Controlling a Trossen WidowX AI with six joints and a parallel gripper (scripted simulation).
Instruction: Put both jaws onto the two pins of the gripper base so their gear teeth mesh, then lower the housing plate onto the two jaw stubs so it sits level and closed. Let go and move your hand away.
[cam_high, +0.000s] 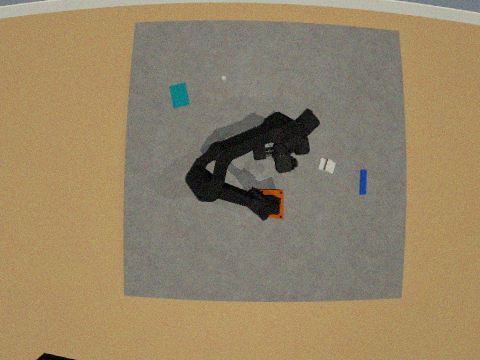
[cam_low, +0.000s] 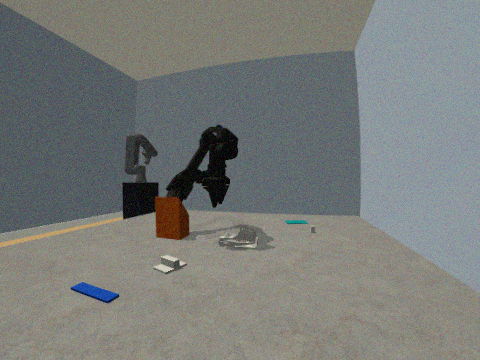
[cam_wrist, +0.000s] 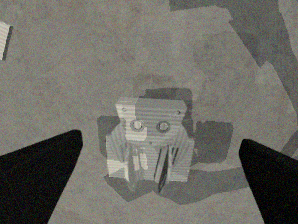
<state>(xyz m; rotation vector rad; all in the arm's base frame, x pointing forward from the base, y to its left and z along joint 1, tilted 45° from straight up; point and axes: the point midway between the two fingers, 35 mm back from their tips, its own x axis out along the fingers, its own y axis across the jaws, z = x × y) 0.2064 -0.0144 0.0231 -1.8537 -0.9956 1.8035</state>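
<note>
Wrist view first: below us is the pale gripper assembly (cam_high: 270, 145) (cam_low: 239, 240) (cam_wrist: 150, 145), lying on the tabletop (cam_high: 300, 260) (cam_low: 280, 300) (cam_wrist: 60, 90). We see a crosswise plate (cam_wrist: 170, 111) with two round features, and two pointed jaws (cam_wrist: 133, 172) (cam_wrist: 162, 172) side by side, their tips apart. We cannot tell from here whether their gear teeth mesh or whether the plate sits level and fully down.

Our claw (cam_high: 271, 152) (cam_low: 216, 204) (cam_wrist: 161, 143) is wide apart with nothing between its fingers, hanging above the assembly, clear of it in the exterior view. The black arm (cam_high: 240, 142) (cam_low: 218, 145) bends up and over from beside the orange block (cam_high: 281, 204) (cam_low: 170, 220).

Farther out, we find a small white piece with a raised block (cam_high: 330, 166) (cam_low: 169, 262), and beyond it a flat blue strip (cam_high: 363, 182) (cam_low: 95, 292). On the opposite side of the arm lie a flat teal rectangle (cam_high: 179, 95) (cam_low: 296, 222) and, near it, a tiny pale piece (cam_high: 223, 78) (cam_low: 313, 229). In the exterior view, a grey arm (cam_low: 132, 155) stands on a black box (cam_low: 140, 200) in the background.
</note>
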